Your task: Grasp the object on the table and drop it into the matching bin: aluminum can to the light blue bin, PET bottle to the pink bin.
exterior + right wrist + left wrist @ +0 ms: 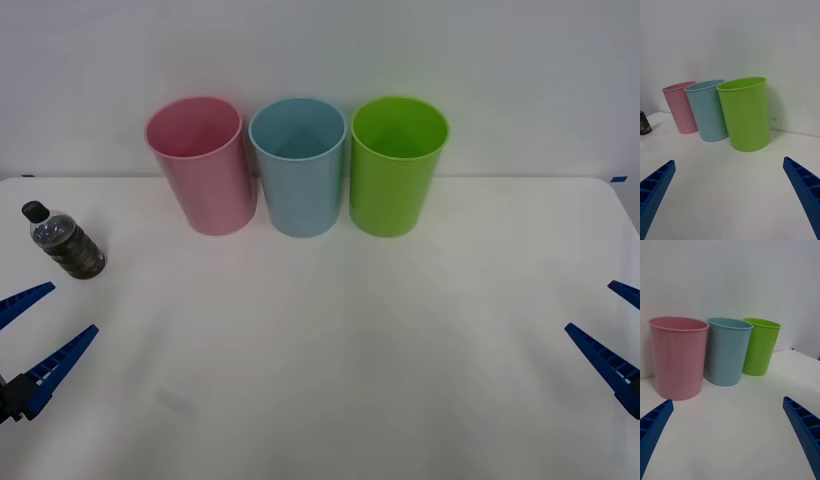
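Note:
A small clear PET bottle (64, 241) with a black cap and dark lower body stands on the white table (330, 340) at the far left; its edge also shows as the bottle (644, 123). The pink bin (201, 164) (677, 356) (680, 107) stands at the back, left of the light blue bin (298, 165) (727, 350) (707, 108). My left gripper (30, 335) (728, 438) hovers open near the table's front left, just in front of the bottle. Far to the front right, my right gripper (615, 330) (728, 198) is open too, holding nothing.
A green bin (396, 165) (760, 347) (747, 112) stands right of the light blue one, the three bins in a row against the white back wall. The table's wide middle lies bare between the grippers.

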Tool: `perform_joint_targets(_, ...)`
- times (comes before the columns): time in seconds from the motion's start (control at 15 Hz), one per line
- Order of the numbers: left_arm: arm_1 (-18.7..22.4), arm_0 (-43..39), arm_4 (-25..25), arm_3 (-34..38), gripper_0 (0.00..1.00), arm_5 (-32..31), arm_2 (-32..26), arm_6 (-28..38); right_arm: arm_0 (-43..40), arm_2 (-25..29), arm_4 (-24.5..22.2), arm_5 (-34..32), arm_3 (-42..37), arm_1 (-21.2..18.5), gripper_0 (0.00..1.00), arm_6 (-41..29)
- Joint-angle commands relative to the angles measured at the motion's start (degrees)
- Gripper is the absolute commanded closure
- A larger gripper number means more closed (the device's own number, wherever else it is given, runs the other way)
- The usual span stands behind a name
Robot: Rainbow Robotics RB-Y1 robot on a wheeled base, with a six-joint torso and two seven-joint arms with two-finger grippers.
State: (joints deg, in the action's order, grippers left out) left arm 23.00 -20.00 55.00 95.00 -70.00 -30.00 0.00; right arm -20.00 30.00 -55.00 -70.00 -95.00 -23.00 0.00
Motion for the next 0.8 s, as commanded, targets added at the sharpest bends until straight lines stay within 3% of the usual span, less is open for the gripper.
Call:
perform_joint_targets(0.07,0.00,0.00,0.00,0.00,0.00,0.00,0.00,0.00,0.00,0.00,0.00,0.00,0.00,0.00,0.00,0.00)
perform_joint_targets(0.2,-2.35,0.40,0.19,-0.70,0.00,0.04,1.26,-0.09,0.00,0.00,0.00,0.00,0.00,0.00,0.00,0.00)
perform_joint_targets(0.53,-1.73,-0.74,-0.33,-0.61,0.00,1.53,1.43,-1.05,0.00,0.00,0.00,0.00,0.00,0.00,0.00,0.00)
perform_joint_targets(0.8,-1.73,-4.43,-0.16,-0.61,0.00,7.68,1.61,-6.42,0.00,0.00,0.00,0.00,0.00,0.00,0.00,0.00)
